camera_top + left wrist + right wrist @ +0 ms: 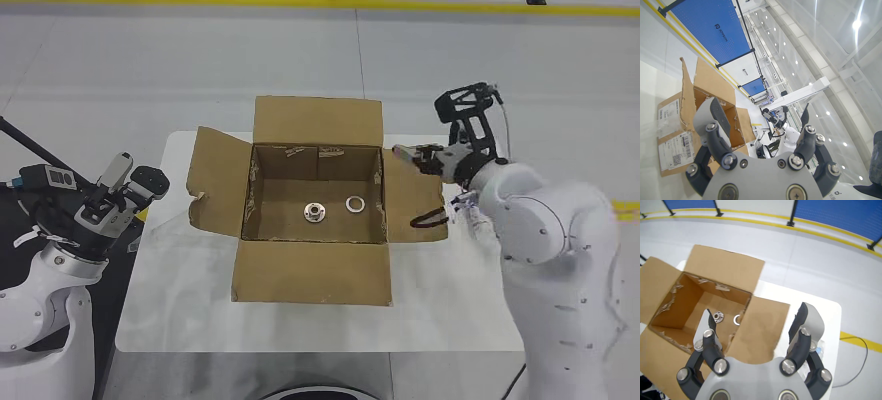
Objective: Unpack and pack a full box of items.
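While the open brown cardboard box (310,272) stands on the white table (180,300) with all four flaps folded out, it sits between the two grippers. The right gripper (418,157) hovers over the flap on its own side. In its wrist view the right gripper (755,313) has its fingers spread wide with nothing between them. Ahead of it and lower down, on the box floor, lie a silver flanged metal fitting (717,317) and a flat silver metal ring (736,319). From there the box wall cuts off part of the ring. The top view shows the fitting (314,211) and the ring (355,204) whole, near each other but apart.

A thin black loop (430,218) hangs from the right arm over the flap; what it is cannot be made out. Crumpled clear plastic (819,349) lies close behind that gripper, mostly hidden by its finger.

The left gripper (135,172) is well apart from the box, beyond the table's edge. Its wrist view shows the left gripper (760,106) equally spread and empty. There the box (687,91) shows white printed labels (676,149) on a side wall's outer face, while the box floor and both metal parts are hidden.
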